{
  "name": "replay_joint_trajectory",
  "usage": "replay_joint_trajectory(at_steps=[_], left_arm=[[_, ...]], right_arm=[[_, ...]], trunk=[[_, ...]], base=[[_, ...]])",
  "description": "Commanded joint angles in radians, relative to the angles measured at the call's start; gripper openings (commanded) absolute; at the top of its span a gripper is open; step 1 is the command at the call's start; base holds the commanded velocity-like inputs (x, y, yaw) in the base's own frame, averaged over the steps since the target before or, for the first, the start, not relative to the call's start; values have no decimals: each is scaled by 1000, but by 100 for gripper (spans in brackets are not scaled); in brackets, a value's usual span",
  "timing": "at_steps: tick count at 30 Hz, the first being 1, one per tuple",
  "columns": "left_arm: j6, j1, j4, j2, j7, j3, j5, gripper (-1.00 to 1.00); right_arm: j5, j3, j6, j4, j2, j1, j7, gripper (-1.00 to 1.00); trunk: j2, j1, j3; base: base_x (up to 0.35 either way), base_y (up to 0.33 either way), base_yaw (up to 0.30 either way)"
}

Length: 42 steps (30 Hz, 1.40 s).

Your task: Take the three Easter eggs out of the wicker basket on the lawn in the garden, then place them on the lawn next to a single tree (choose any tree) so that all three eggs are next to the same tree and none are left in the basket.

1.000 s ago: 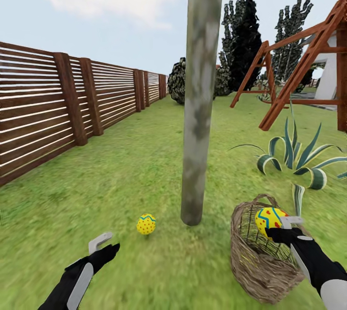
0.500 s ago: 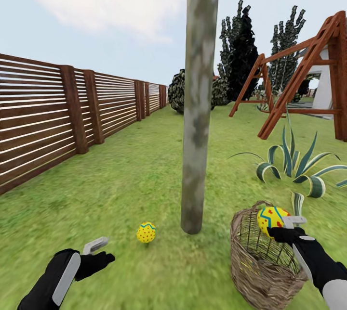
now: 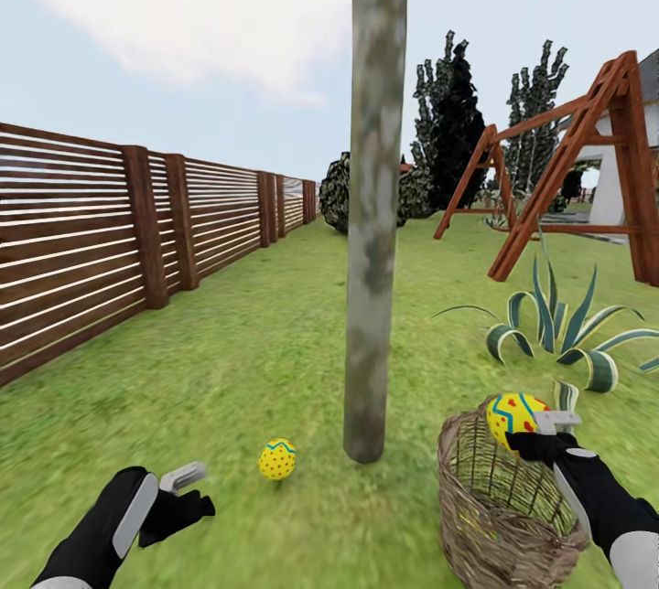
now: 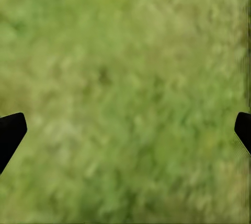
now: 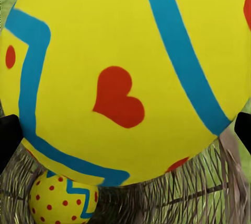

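the right gripper (image 3: 538,427) pinches a bright yellow egg with red hearts and blue zigzag bands (image 3: 513,415) just above the braided rim of the small brown open-weave wicker basket (image 3: 499,502), which stands on the green lawn (image 3: 256,360) near the foot of the tall pale grey-green tree trunk (image 3: 371,232). in the right wrist view a second yellow egg with red dots (image 5: 63,200) lies inside the basket below the held one. a third yellow dotted egg (image 3: 276,458) rests on the grass just beside the trunk, on its far side from the basket. the left gripper (image 3: 188,493) hovers over bare grass near that egg, jaws spread and empty. the likely risk: the round egg slipping from the pinch on the way over and dropping back into the basket, or rolling away from the trunk if released too high.
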Motion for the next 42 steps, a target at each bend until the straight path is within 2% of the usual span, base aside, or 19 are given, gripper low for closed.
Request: replay_joint_trajectory(at_steps=[1, 3, 42], left_arm=[[4, -1, -1, -3, 7, 1, 9, 100], [4, -1, -1, -8, 6, 1, 10, 100], [2, -1, -1, -13, 6, 1, 15, 100]], right_arm=[[10, -7, 5, -2, 0, 0, 8, -100], [10, -6, 6, -2, -1, 0, 7, -100], [15, -3, 8, 20, 7, 0, 7, -100]], trunk=[[0, -1, 3], [0, -2, 11], [273, -151, 133]], base=[[0, 0, 0], [0, 0, 0], [0, 0, 0]])
